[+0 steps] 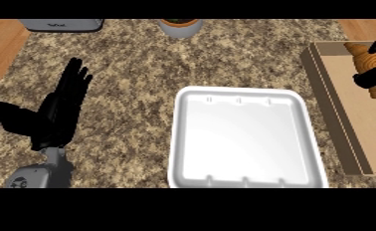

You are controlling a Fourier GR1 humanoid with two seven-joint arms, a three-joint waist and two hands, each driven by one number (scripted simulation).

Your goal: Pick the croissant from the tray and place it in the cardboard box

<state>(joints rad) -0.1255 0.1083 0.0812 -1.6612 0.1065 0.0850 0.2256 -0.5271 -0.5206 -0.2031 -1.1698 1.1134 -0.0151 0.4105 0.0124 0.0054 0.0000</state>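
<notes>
your black right hand [365, 79] is curling round the golden-brown croissant [360, 58] over the shallow brown cardboard box [330, 100], at the view's right edge.

The golden-brown croissant [361, 58] is pictured at the view's right edge, over the far end of the cardboard box [343, 113], partly cut off by the frame and clasped by the right hand [363, 79], whose black fingers are curled across it; the box, shallow, brown and open-topped, is laid lengthwise just right of the white tray [242, 135]; the tray, rectangular with rounded corners and a raised rim, is shown lying flat at mid-view
</notes>
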